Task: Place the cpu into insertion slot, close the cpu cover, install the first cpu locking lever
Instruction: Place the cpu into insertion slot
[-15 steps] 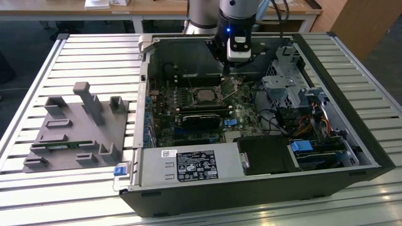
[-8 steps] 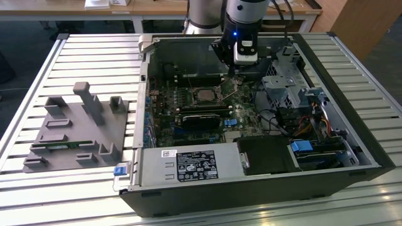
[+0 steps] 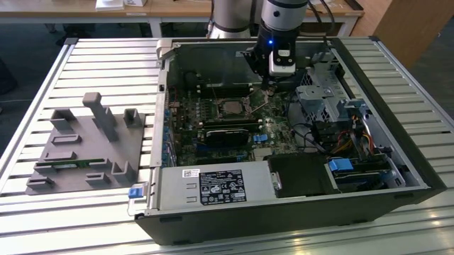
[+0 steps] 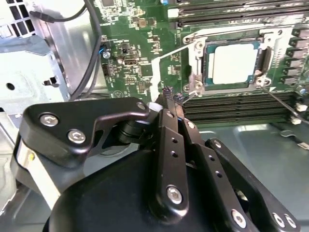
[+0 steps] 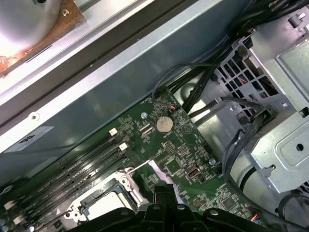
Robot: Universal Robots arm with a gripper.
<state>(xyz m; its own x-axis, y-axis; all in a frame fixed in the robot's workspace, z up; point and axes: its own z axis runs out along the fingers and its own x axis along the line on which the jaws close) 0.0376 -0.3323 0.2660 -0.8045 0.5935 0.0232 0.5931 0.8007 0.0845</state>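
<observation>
The cpu (image 4: 234, 63) lies flat in the insertion slot (image 4: 264, 60) on the green board, pale face up; the exterior view shows the cpu (image 3: 231, 107) mid-board. The cpu cover (image 4: 197, 58) lies down around the chip as a silvery frame. A thin wire locking lever (image 4: 189, 94) stands off the socket's corner. My gripper (image 4: 169, 99) is shut, its tips right beside that lever's free end; whether they touch it I cannot tell. In the exterior view the gripper (image 3: 268, 91) hangs just to the right of the socket. The first wrist view shows the gripper (image 5: 163, 192) beside the lever (image 5: 140, 166).
A second wire lever (image 4: 285, 102) runs along the socket's other side. The metal drive cage (image 3: 319, 98) and cables (image 3: 312, 133) crowd the exterior view's right. A black module (image 3: 227, 135) sits below the socket, and the power supply (image 3: 212, 186) at the front. A grey fixture (image 3: 85, 149) lies on the table.
</observation>
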